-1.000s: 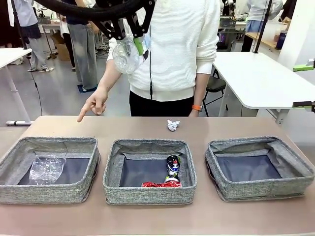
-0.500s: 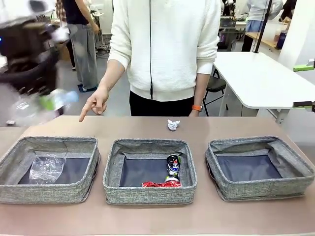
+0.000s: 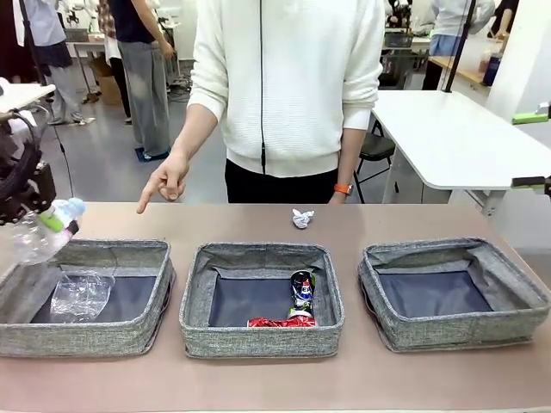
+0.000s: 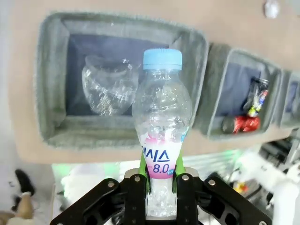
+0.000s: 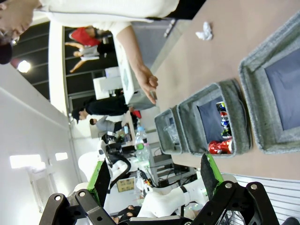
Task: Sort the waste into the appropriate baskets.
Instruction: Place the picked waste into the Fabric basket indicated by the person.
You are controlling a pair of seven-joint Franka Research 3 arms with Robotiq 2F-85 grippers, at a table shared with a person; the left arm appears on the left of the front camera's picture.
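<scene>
Clear plastic bottle with blue cap (image 4: 161, 117), clamped in left gripper (image 4: 160, 180), now brought over left grey woven basket (image 3: 138, 251) from above the person's arm: ready for release. Right gripper (image 5: 154, 176) fingers apart, empty.

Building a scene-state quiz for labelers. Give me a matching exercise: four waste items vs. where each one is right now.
Items
1. blue-capped bottle
2. crushed clear plastic bottle
3. crushed red can
4. paper wad

Places
A. on the bare table, beyond the baskets, near the person
B. on the floor of the left basket
C. clamped in the left end effector, over the left basket's outer edge
D. in the middle basket, at its near wall, beside a dark can

Pairs: 1-C, 2-B, 3-D, 4-A
</scene>
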